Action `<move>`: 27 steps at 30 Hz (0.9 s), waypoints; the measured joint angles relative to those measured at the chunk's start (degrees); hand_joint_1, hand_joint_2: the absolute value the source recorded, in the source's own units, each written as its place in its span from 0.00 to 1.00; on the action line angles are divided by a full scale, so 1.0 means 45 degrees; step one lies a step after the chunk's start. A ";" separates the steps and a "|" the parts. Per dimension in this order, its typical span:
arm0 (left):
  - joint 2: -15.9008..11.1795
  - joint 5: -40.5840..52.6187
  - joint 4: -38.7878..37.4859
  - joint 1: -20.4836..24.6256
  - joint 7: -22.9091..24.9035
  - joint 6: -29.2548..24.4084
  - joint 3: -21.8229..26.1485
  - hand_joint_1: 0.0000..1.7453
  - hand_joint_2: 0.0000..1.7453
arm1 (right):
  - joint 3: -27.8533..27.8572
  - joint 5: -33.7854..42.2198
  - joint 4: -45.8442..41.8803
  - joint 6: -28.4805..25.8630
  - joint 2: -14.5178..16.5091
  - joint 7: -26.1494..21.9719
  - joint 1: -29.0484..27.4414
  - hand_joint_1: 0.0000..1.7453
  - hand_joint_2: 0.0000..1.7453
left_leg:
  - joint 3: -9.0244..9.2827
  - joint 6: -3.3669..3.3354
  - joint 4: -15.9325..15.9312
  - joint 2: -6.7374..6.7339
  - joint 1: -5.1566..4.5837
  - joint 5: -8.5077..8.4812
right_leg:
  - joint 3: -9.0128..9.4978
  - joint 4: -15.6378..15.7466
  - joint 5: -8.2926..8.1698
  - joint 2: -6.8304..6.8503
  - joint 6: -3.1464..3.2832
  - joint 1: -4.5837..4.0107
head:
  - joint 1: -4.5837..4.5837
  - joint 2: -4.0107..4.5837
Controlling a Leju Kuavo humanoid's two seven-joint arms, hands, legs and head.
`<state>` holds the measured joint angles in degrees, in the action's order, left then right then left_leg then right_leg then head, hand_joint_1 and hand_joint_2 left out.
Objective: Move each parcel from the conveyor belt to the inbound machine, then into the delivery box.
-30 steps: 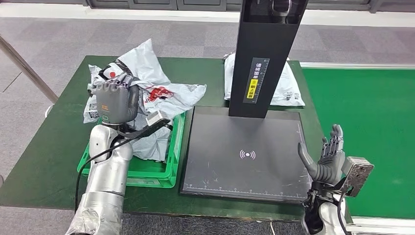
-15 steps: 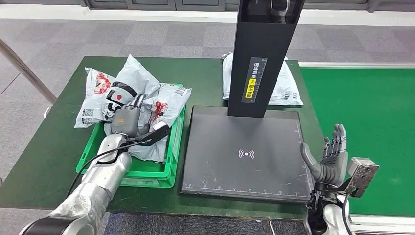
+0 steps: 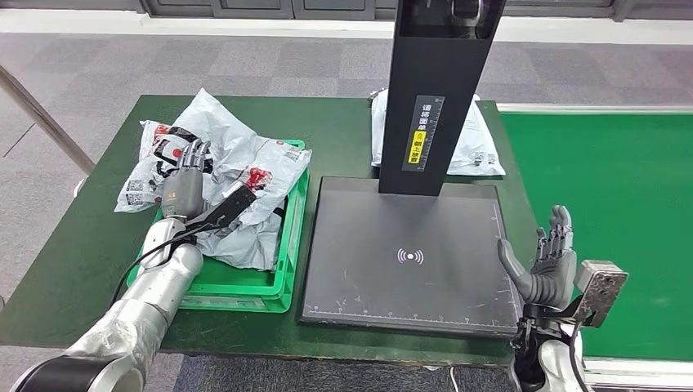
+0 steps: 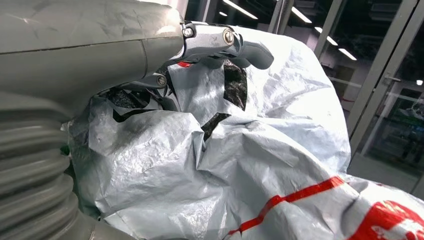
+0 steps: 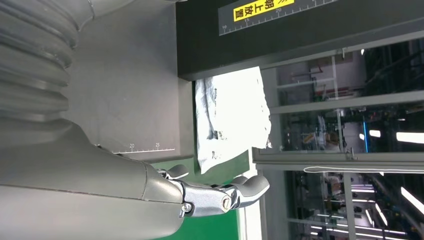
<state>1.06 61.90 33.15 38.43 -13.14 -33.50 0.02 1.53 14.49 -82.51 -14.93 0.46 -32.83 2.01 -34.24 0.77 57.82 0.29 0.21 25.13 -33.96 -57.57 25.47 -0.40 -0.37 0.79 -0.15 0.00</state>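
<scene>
Head view: the left robot hand (image 3: 185,181) lies flat on a heap of crumpled grey parcels (image 3: 237,175) with red and black print and white labels. The heap fills the green crate (image 3: 278,282) and spills over its far left edge onto the green bench (image 3: 82,245). The fingers are stretched out over the plastic; whether they grip any of it I cannot tell. The right robot hand (image 3: 546,260) is raised at the right edge of the black scanner plate (image 3: 409,253), fingers spread, holding nothing. Another grey parcel (image 3: 478,143) lies on the bench behind the scanner's black post (image 3: 437,90). The green belt (image 3: 621,220) runs on the right.

Left wrist view: wrinkled silver-grey plastic (image 4: 235,165) with red stripes and black patches lies right against the left robot hand (image 4: 165,75), the fingers resting over it.

Right wrist view: the right robot hand (image 5: 200,192) is spread with nothing in it, just beside the plate (image 5: 130,95); the far parcel (image 5: 230,117) lies flat, white with small print, beside the post (image 5: 300,30).
</scene>
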 joint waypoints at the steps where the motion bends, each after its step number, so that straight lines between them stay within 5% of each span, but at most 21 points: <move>1: -0.0015 -0.0006 0.0025 -0.0011 -0.0006 -0.0001 0.0000 0.00 1.00 | 0.0000 -0.0004 0.0000 0.0000 0.0000 0.0004 0.0000 0.00 1.00 | -0.0001 0.0000 0.0000 0.0000 0.0000 0.0000 | 0.0000 0.0000 0.0000 0.0000 0.0000 0.0000 | 0.0000 0.0000; 7: -0.0070 -0.0776 0.0270 -0.0104 -0.0729 -0.0173 0.0040 0.00 1.00 | 0.0000 -0.0023 0.0000 0.0039 0.0001 0.0017 -0.0005 0.00 1.00 | -0.0002 -0.0001 0.0000 0.0002 -0.0002 0.0001 | -0.0001 0.0001 0.0000 -0.0001 0.0000 0.0002 | 0.0001 0.0000; 11: 0.0039 -0.5905 0.1590 -0.0580 -0.4026 -0.0446 0.0300 0.00 1.00 | 0.0000 -0.0070 0.0001 0.0273 0.0005 -0.0017 -0.0056 0.00 1.00 | -0.0004 -0.0001 0.0000 0.0001 -0.0001 0.0002 | -0.0008 0.0001 0.0001 -0.0001 0.0000 0.0001 | 0.0004 0.0000; 13: 0.0164 -0.8175 0.2620 -0.0960 -0.4542 0.0056 0.0191 0.00 1.00 | 0.0000 -0.0024 0.0013 0.0500 0.0005 -0.0047 -0.0055 0.00 1.00 | -0.0015 -0.0001 0.0000 0.0005 -0.0001 0.0001 | -0.0016 0.0002 0.0002 0.0002 0.0001 0.0000 | 0.0002 0.0000; 21: 0.0499 -1.1783 0.5928 -0.2242 -0.3246 0.3441 -0.2213 0.00 1.00 | -0.0221 -0.0719 -0.0143 0.1325 0.0015 0.0017 -0.0124 0.00 1.00 | -0.0045 -0.0009 0.0004 0.0048 -0.0005 -0.0001 | -0.0014 0.0009 0.0004 0.0040 -0.0003 0.0005 | 0.0000 0.0000; 27: 0.0626 -1.1845 0.6524 -0.2326 -0.2520 0.3891 -0.3260 0.00 1.00 | -0.0585 -0.1164 -0.0214 0.1614 0.0050 0.0243 -0.0195 0.00 1.00 | -0.0045 -0.0010 0.0006 0.0036 -0.0007 0.0001 | -0.0025 0.0010 0.0003 0.0036 -0.0003 0.0005 | 0.0000 0.0000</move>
